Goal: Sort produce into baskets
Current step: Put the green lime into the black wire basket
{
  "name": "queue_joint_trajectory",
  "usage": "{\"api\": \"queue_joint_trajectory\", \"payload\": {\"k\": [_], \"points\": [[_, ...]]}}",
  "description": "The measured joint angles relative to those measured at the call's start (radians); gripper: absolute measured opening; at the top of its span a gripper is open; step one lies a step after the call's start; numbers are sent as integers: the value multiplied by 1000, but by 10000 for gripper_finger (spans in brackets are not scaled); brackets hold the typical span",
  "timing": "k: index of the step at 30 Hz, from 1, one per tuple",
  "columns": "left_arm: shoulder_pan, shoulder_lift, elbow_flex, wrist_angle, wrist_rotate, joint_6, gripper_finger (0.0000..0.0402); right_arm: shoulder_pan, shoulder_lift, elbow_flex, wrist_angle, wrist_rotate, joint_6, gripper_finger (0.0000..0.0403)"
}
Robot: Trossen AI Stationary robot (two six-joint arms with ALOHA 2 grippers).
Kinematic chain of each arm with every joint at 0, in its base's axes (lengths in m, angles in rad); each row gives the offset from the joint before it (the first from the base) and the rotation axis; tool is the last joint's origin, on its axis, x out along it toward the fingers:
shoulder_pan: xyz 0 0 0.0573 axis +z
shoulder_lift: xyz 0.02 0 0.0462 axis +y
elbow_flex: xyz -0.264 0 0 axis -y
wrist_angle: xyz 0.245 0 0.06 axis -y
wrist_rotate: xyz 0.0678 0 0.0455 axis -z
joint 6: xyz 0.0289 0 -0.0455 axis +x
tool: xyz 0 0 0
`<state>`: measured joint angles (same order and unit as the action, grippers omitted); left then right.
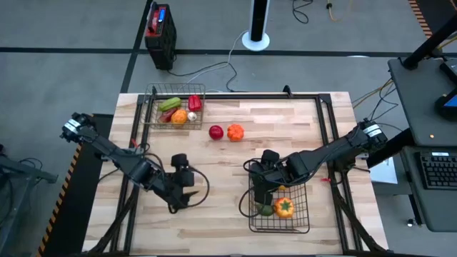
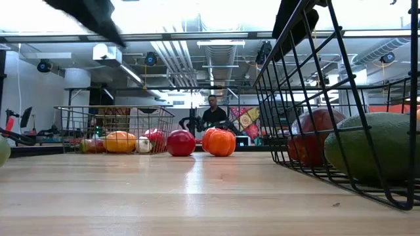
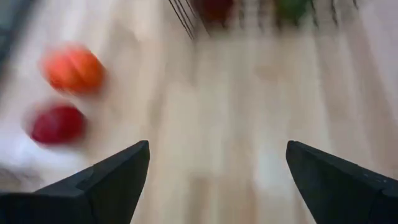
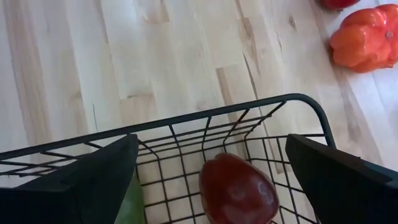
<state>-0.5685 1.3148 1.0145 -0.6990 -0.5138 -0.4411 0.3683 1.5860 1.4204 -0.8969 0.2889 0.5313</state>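
Produce split between two baskets, two pieces loose on worktop

Worktop [image 1: 228, 207] is pale wood, both arms over it. Near basket [image 1: 279, 207] sits under the right arm; the arm covers most of its far end in the high view, and the low view shows only its cut-off corner. Far basket [image 1: 175, 107] sits at the far left corner of the worktop; contents overlap, so the count is unclear: something green, red, orange and a small white piece.

Right gripper [image 4: 211, 168] hangs over the near basket's left rim, fingers spread wide, nothing between them. Left gripper [image 3: 217, 168] hovers over bare wood left of centre, fingers also spread and empty; its wrist view is smeared, shapes only.

Inside the near basket: an orange-yellow pepper-like piece [image 1: 284, 207], a green piece [image 1: 265, 209] half hidden by wire, and a dark red piece [image 4: 238, 188] below the right gripper, cut off at the frame edge.

Loose near the middle of the worktop: an orange ribbed piece [image 1: 235, 132] just beside a red round piece [image 1: 216, 132]; whether they touch is unclear.

A person stands far off in the room, too small to make out.
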Motion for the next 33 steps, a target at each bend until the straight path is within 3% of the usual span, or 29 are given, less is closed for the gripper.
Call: {"api": "queue_joint_trajectory", "payload": {"k": [4,9,15,33], "points": [[-28,11,4,-117,148,-160,359,0,0,0,2,0,-1,400],[-42,19,0,-238,291,-508,359,2,0,0,3,0,-9,400],[-46,55,-15,-310,391,-829,359,2,0,0,5,0,-18,400],[-72,302,-16,-228,454,-923,359,9,1,-1,4,-1,-32,400]]}}
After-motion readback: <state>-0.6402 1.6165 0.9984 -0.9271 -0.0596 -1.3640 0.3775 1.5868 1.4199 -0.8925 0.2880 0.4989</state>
